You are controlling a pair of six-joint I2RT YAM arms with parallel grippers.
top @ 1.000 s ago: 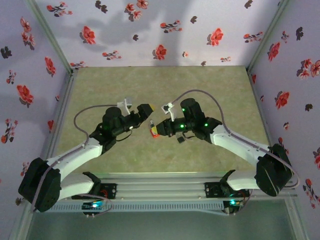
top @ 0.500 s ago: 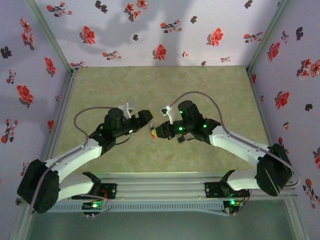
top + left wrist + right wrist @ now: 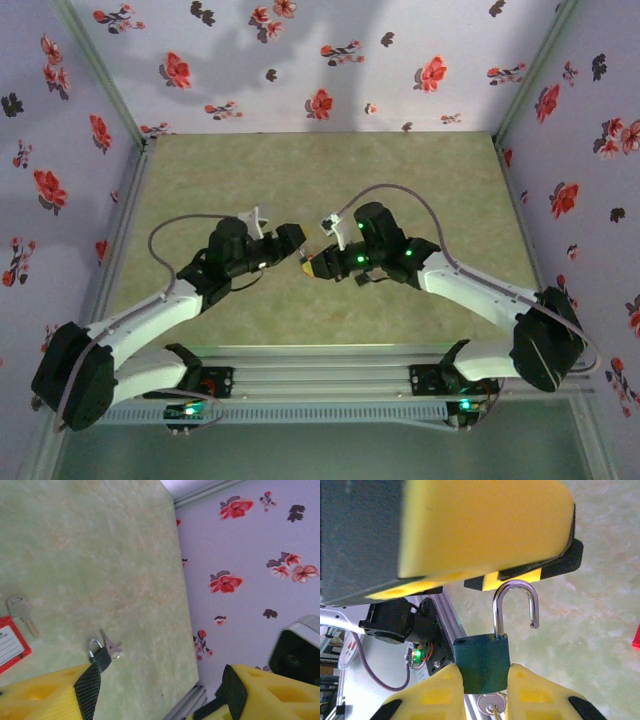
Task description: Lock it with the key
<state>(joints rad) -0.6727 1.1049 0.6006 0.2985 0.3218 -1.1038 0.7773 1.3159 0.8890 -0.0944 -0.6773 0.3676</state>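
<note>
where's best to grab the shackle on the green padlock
The top arch of the open silver metal shackle, coming from the end opposite the body: it sticks out free, while the right gripper clamps the dark green squarish padlock by its body's sides.

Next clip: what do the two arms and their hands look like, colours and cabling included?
Left arm and right arm have white links, bulky black joints and a grey cable looping to each wrist; green lights glow on the right one. Left hand and right hand have chunky yellow fingers with black pads.
</note>
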